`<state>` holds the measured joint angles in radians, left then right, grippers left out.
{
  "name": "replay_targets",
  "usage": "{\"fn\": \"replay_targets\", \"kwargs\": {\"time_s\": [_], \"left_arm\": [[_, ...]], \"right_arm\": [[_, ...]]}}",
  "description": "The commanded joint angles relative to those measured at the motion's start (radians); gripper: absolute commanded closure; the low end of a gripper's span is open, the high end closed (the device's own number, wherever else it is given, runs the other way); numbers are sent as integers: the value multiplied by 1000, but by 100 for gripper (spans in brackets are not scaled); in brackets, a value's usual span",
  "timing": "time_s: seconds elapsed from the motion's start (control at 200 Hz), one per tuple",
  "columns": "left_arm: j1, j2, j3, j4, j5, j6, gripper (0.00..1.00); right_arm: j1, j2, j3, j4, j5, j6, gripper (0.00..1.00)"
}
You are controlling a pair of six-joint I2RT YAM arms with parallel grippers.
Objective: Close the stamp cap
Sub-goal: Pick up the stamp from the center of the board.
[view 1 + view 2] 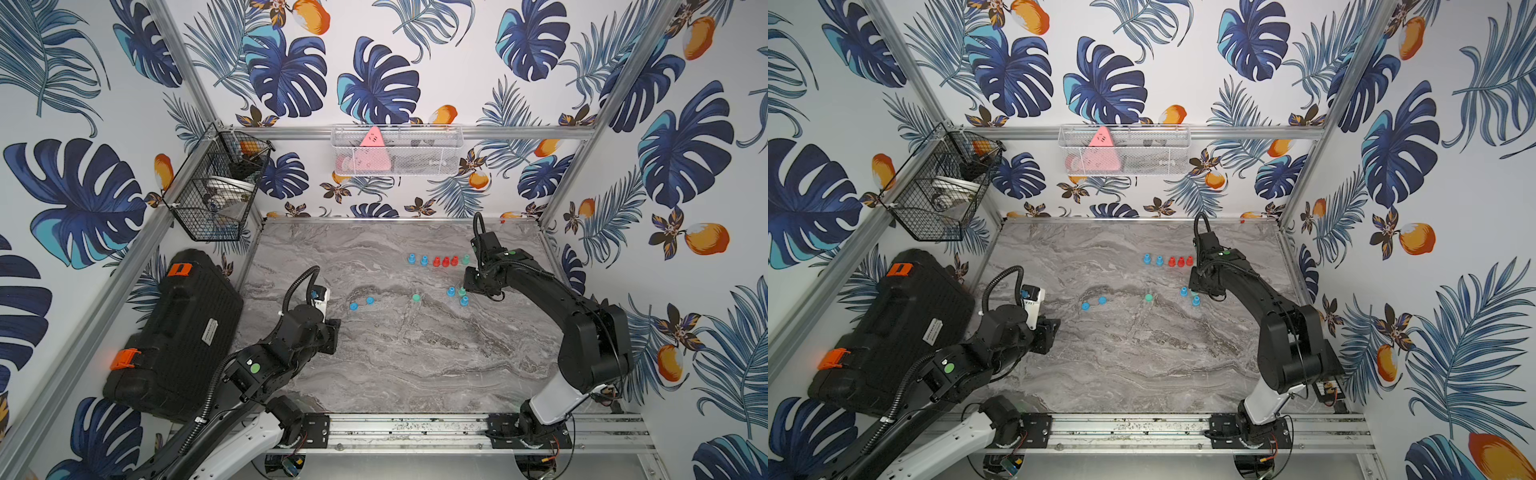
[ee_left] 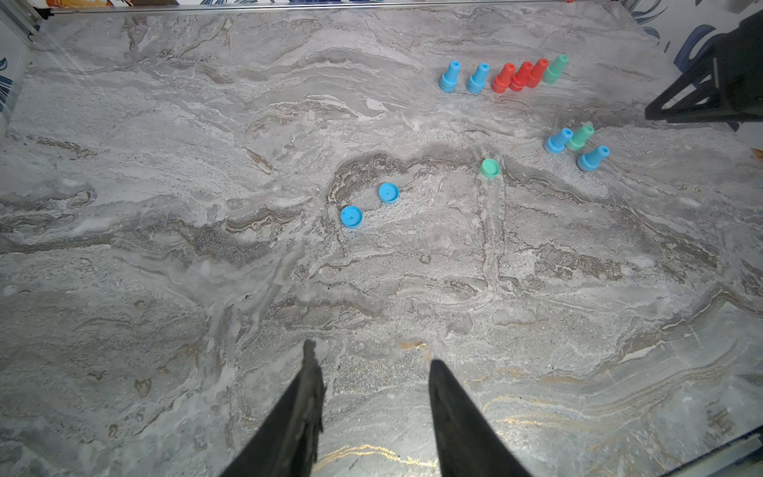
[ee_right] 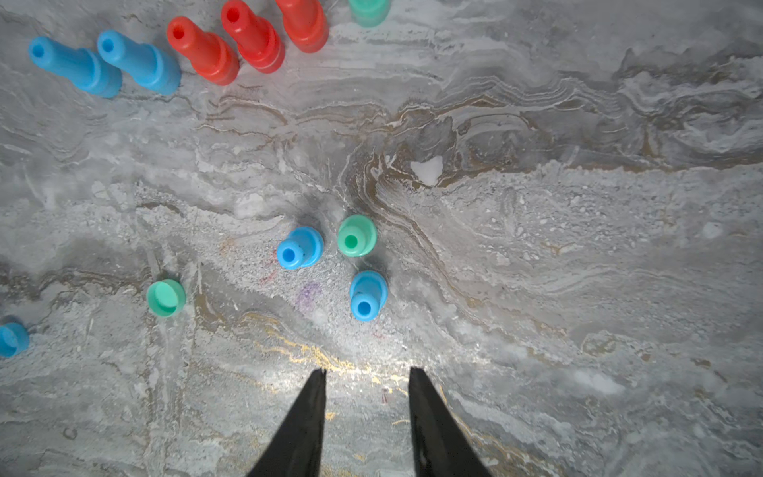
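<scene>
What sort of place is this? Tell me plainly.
Probably a robot test cell: aluminium frame lined with leaf wallpaper, left arm and right arm mounted on a rail beside a marble-look tabletop.

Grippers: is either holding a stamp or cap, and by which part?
Nothing is held. The left gripper and right gripper both show jaws apart with only bare table between them.
</scene>
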<state>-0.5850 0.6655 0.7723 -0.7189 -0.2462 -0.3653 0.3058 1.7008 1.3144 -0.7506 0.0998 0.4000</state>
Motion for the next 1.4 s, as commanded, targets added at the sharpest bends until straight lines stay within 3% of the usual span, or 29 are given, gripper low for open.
{"fn": "replay_targets", "kwargs": {"time_s": [0.0,0.63,1.396], "left_arm": [[-1,-2,3,-1,-11,3,53],[1,0,1,0,-16,4,53],[-1,-4,2,-1,-18,3,53]], "right_arm": [[-2,45,26,11,2,-7,64],[-1,240,159,10,17,-42,67],[-4,316,188,9,41,-52,69]]}}
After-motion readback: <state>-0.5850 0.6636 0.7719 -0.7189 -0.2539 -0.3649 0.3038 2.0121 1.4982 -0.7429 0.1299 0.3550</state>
